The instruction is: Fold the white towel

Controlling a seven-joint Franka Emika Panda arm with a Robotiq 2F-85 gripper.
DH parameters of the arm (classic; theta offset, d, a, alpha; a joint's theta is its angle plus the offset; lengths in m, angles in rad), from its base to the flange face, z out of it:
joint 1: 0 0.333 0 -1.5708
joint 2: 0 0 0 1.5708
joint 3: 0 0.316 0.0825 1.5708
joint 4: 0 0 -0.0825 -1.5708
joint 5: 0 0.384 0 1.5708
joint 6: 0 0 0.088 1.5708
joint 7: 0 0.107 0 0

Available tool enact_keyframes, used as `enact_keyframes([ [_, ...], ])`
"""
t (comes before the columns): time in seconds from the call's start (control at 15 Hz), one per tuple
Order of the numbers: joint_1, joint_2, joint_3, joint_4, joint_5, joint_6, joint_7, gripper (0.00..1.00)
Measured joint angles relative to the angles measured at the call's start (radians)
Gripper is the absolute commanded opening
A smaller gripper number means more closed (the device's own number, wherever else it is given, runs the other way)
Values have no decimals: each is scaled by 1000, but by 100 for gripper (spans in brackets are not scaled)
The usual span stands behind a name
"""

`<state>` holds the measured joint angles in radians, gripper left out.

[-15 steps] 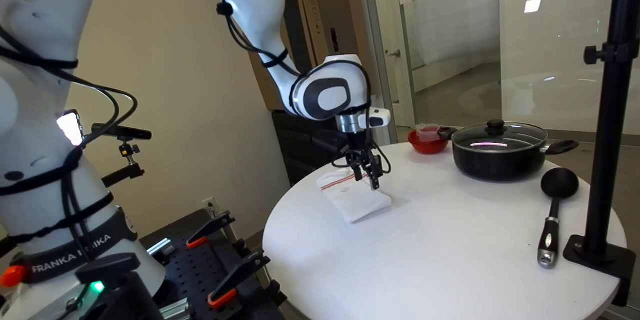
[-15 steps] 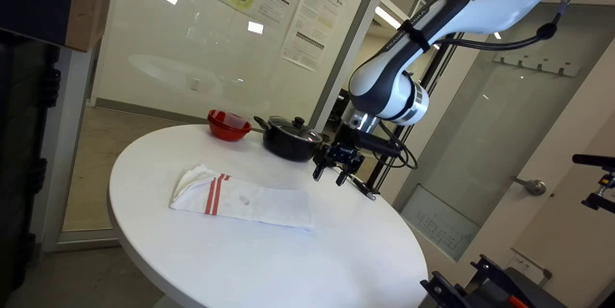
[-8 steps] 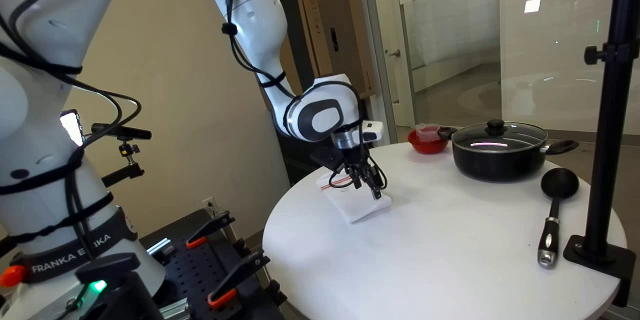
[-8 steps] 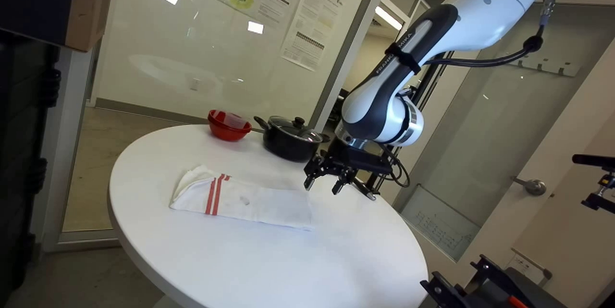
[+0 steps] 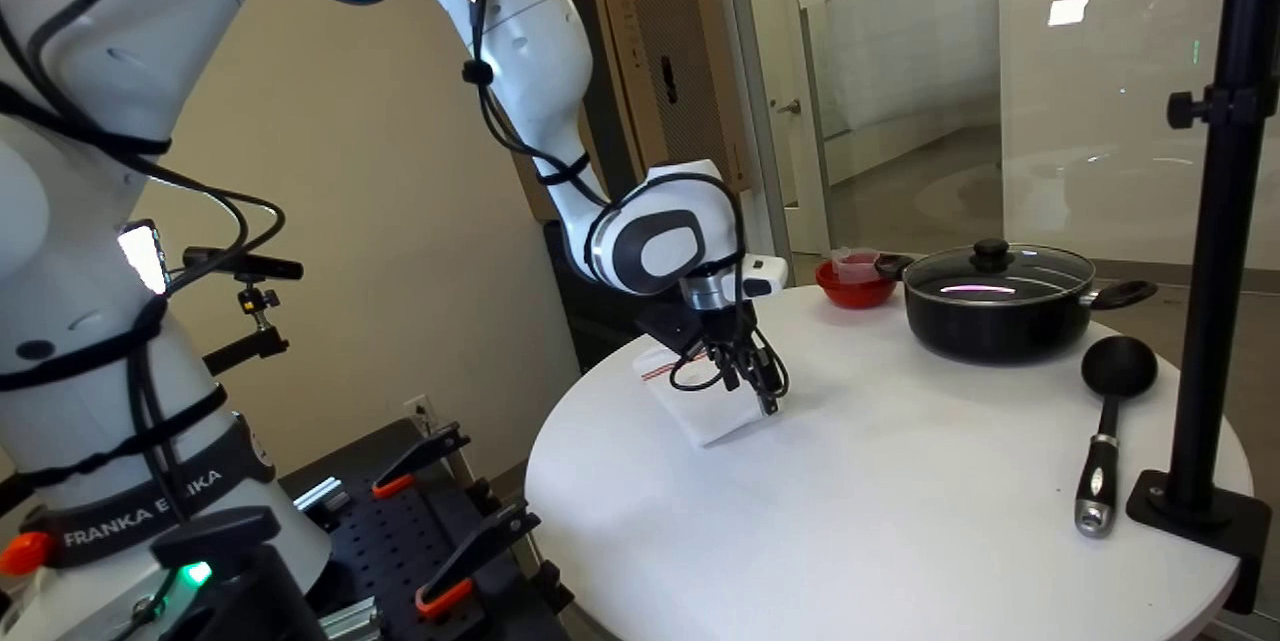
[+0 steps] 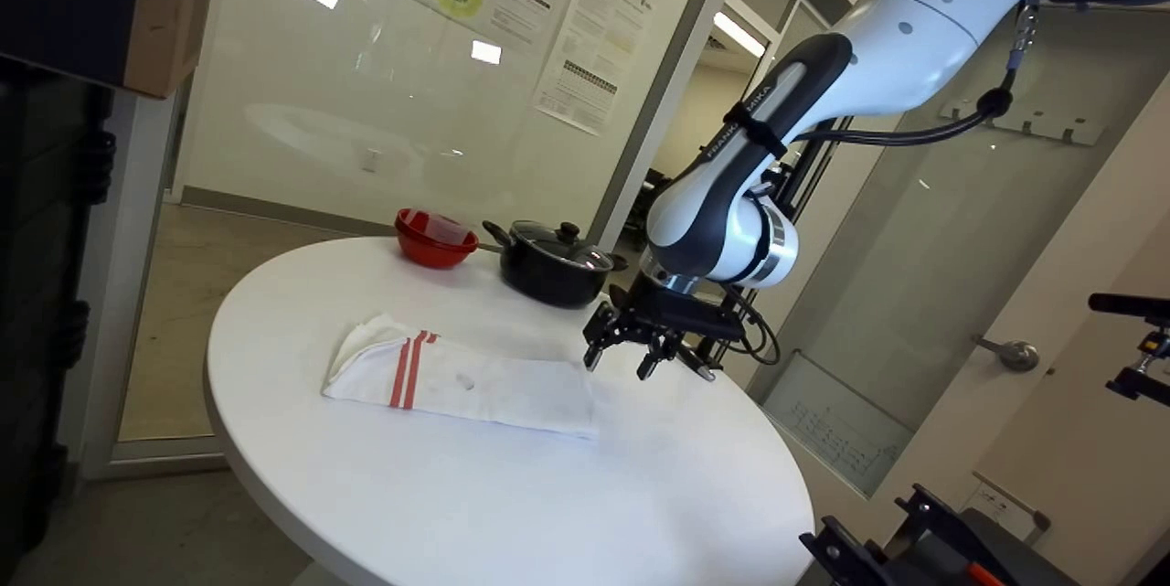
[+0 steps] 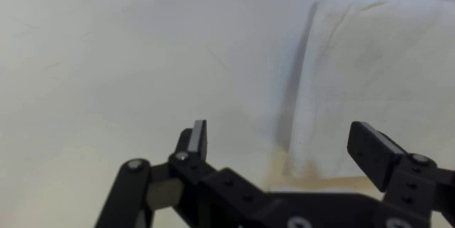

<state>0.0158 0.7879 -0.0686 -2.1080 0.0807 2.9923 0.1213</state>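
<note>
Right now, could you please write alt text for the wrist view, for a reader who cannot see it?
Two open fingers appear on either side of the edge of a white towel, gripping nothing: one shows against the towel, the other against the table. The towel extends out of the picture on the right.

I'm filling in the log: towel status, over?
Tool open, near stripeless end of white towel. Towel lies layered on table, ungripped. Lidded black pot apart, out of the way.
</note>
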Motion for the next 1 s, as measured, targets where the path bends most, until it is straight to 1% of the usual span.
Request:
enact_keyframes([
  [0.4,4,71,-8,91,0,-80,10,100],
  [0.47,6,80,-8,103,0,-89,11,92],
  [0.53,9,89,-8,115,-1,-97,12,75],
  [1.0,34,137,-6,183,-2,-144,13,22],
])
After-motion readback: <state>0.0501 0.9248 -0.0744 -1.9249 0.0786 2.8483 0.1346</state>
